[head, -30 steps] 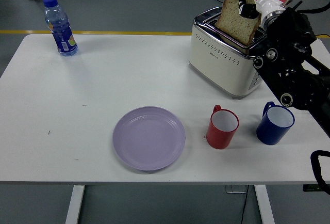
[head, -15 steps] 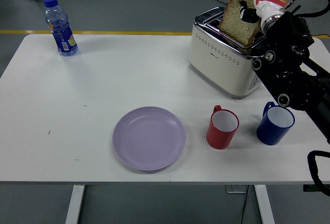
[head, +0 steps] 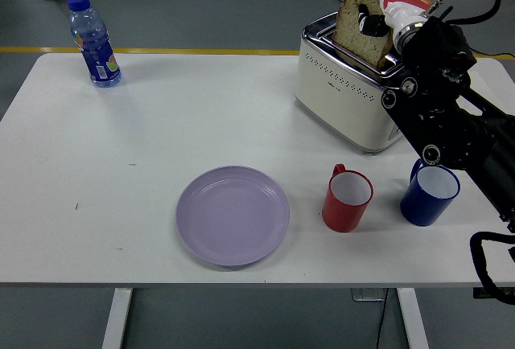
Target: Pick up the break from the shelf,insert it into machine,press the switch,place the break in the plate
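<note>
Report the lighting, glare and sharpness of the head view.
Head view: even, soft light with faint shadows under the plate and mugs; small glints on the toaster chrome; bottle and bread sharp; no blur on the right hand.

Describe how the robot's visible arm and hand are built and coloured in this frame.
Only the right arm shows: a bulky black limb with round silver-ringed discs at its joints and black cables looping near the wrist and at the picture's lower right corner. The right hand has a white shell with orange and red stripes and black fingers.
</note>
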### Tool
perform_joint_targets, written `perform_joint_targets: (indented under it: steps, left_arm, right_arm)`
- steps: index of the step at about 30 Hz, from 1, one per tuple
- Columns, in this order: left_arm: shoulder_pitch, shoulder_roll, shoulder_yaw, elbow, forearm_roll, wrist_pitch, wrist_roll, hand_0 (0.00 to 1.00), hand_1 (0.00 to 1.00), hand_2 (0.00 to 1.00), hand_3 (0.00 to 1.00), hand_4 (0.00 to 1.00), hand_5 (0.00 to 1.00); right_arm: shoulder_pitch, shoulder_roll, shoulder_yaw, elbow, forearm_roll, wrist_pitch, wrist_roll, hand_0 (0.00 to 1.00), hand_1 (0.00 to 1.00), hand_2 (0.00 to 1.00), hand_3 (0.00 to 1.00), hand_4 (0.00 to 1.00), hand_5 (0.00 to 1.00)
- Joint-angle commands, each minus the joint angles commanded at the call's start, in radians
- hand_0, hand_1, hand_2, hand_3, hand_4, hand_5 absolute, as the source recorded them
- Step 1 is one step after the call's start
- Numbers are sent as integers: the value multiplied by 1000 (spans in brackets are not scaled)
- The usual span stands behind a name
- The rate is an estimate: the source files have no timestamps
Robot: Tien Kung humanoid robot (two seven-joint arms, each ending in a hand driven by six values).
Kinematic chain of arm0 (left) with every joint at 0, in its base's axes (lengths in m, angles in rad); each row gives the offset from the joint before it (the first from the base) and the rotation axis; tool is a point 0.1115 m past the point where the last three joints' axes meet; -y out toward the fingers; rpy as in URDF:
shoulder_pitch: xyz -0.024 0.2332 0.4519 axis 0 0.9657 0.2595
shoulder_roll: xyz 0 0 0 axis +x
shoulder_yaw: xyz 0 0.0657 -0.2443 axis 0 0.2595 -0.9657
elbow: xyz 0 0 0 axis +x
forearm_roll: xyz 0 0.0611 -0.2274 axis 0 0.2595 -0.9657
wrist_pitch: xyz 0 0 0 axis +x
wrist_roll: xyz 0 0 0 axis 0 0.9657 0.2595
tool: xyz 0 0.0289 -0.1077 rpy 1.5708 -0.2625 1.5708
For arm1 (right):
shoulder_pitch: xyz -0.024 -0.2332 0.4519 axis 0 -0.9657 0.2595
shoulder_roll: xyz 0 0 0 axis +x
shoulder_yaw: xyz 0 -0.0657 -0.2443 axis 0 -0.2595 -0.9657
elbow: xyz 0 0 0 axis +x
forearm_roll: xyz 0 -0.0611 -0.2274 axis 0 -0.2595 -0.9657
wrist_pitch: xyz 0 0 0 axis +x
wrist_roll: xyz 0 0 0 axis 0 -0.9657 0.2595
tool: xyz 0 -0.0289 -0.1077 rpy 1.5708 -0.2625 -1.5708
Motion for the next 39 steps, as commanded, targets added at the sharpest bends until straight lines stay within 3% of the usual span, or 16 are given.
perform_joint_targets:
  steps: [3,4,9,10,19,22,26,28,29,34,35,39]
  left_arm:
    - [0,0,0,0,0,0,0,678,703,685,559,283,860]
    - [0,0,-1,0,1,0,0,678,703,685,559,283,859]
    - [1,0,-2,0,3,1,-1,678,703,685,559,283,859]
    - [1,0,-2,0,4,1,-1,678,703,685,559,282,859]
    - [2,-1,-5,0,7,2,0,678,703,685,559,283,858]
    - [4,-1,-5,0,7,2,0,678,703,685,559,283,858]
    - [7,-1,-8,0,11,1,2,678,703,685,558,281,856]
    - [10,0,-5,0,7,1,1,678,703,685,558,281,856]
    - [10,0,-5,0,6,1,0,678,702,685,559,280,856]
    - [15,0,-8,0,10,0,1,678,702,685,559,280,856]
    - [15,0,-7,0,9,0,1,677,701,685,558,281,858]
    - [22,-1,-8,0,2,2,0,677,701,685,558,281,858]
  right_arm:
    - [0,2,1,-5,4,11,1,462,517,568,688,588,83]
    - [1,2,1,-7,5,15,3,658,648,673,780,632,110]
    - [0,2,-1,-8,12,20,15,658,648,673,780,632,110]
    - [0,2,-2,-8,14,18,20,766,749,789,869,683,153]
    - [-3,-7,4,11,12,-1,27,786,771,823,887,706,175]
    - [-13,-30,12,56,15,-13,28,786,771,823,887,706,175]
    - [-38,-73,16,137,47,-69,35,790,778,830,894,725,199]
    - [-58,-99,19,189,77,-124,28,790,778,830,894,725,199]
    - [-61,-103,19,201,82,-141,26,742,711,762,850,590,153]
    - [-143,-198,41,343,202,-250,15,742,711,762,850,590,153]
    - [-150,-209,43,362,215,-254,15,375,331,419,752,325,2]
    - [-256,-315,84,499,267,-268,7,375,331,419,752,325,2]
